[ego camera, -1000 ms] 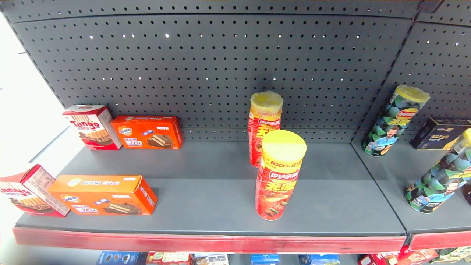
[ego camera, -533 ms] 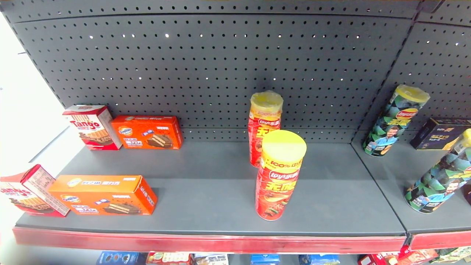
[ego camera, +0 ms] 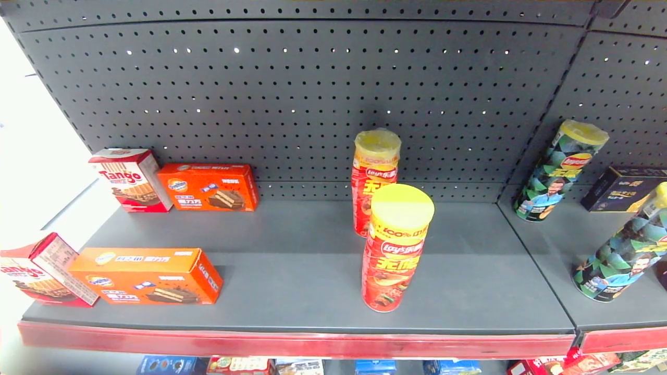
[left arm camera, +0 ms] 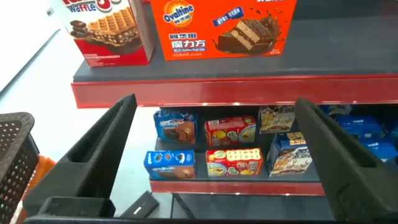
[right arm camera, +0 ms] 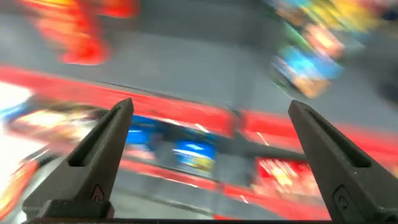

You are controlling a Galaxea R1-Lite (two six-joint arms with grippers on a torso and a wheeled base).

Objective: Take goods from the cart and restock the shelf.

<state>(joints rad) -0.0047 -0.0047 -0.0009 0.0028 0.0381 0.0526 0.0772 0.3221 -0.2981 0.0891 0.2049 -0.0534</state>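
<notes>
Nothing on the shelf (ego camera: 292, 281) has shifted; left pincer (left arm camera: 214, 109) and right pincer (right arm camera: 211, 107) gape empty before its red edge, while the front chip can (ego camera: 396, 255), at 5 o'clock of the rear chip can (ego camera: 376, 156), looks light, stiff, slick, best gripped mid-tube.

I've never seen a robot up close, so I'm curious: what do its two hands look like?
Both the left gripper and the right gripper are plain matte black. Each has two flat, wedge-shaped fingers that taper to a slanted tip, with a stepped block at the base.
</notes>
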